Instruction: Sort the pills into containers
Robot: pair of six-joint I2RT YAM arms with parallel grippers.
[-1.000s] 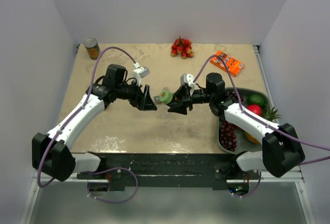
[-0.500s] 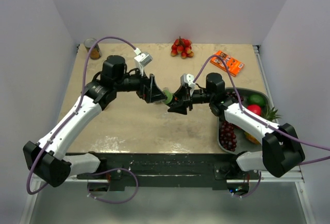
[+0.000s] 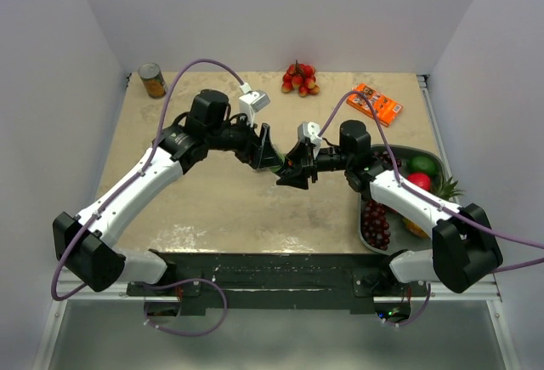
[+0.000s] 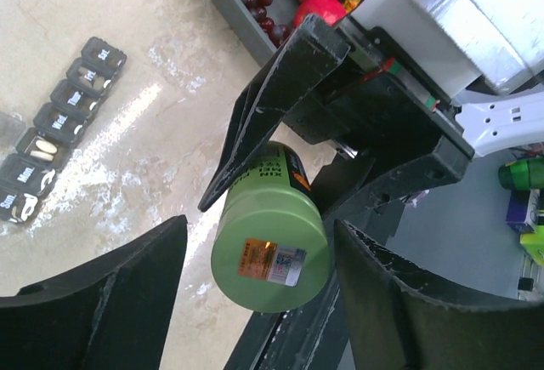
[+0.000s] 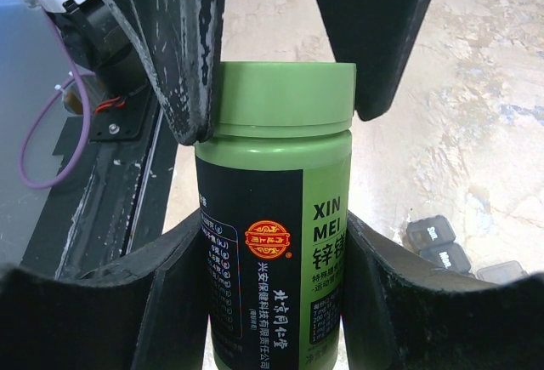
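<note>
My right gripper (image 5: 272,225) is shut on a small green bottle (image 5: 272,251) with a black label and holds it above the table's middle. My left gripper (image 4: 262,234) is open, one finger on each side of the bottle's green cap (image 4: 270,247), with a gap showing on one side only. In the top view the two grippers meet nose to nose, the left gripper (image 3: 270,156) against the right gripper (image 3: 287,174). The dark-grey strip of containers (image 4: 59,123) lies on the table below with at least one lid open. Its end also shows in the right wrist view (image 5: 442,247). It is hidden in the top view.
A tin can (image 3: 153,80) stands at the back left. A cluster of red fruit (image 3: 299,78) lies at the back middle, and an orange packet (image 3: 374,103) at the back right. A grey tray (image 3: 406,150) with fruit sits at the right edge.
My left arm has swung to the right and forward. Its open fingers now flank the bottle's cap. The right arm and the bottle have not moved.
</note>
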